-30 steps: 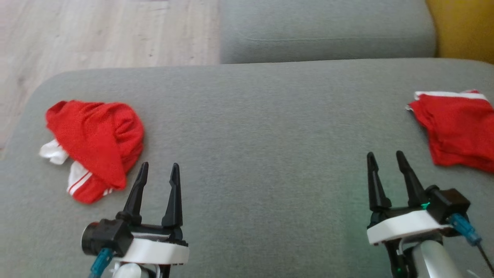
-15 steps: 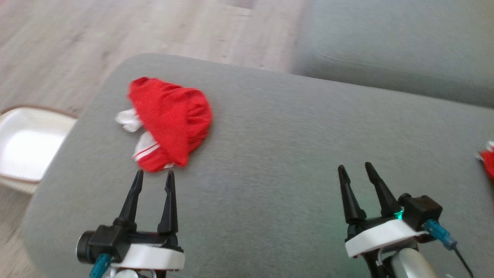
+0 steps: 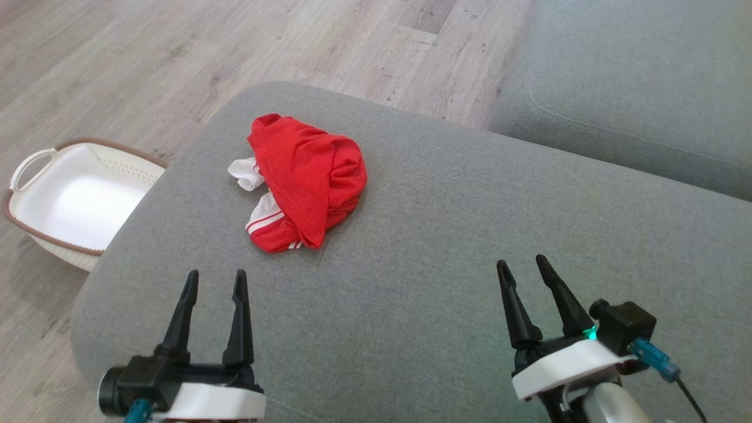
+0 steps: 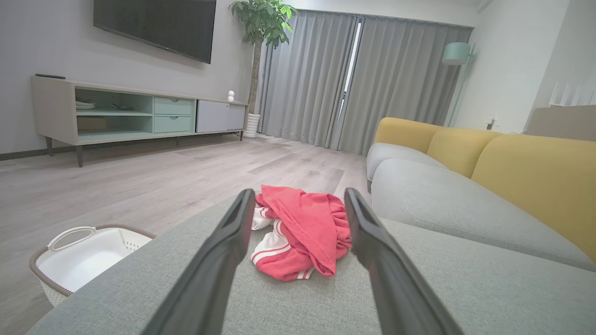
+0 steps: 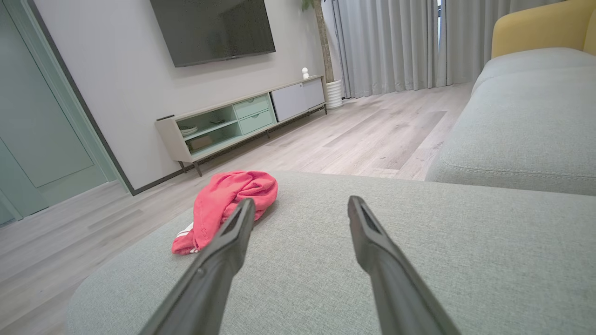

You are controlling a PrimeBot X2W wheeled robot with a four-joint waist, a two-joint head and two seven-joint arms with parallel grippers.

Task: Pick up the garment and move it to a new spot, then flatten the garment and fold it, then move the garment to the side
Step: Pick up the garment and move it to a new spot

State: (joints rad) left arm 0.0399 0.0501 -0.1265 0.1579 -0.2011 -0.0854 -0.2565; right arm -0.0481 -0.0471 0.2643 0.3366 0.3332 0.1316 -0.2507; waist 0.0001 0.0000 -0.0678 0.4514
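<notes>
Camera swung left: red-and-white garment lies crumpled; left claw, right claw gape empty.

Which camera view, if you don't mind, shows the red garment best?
The head view: it looks down on the whole red garment, white trim included. The left wrist view shows it side-on between two dark fingers; in the right wrist view a finger hides part.
</notes>
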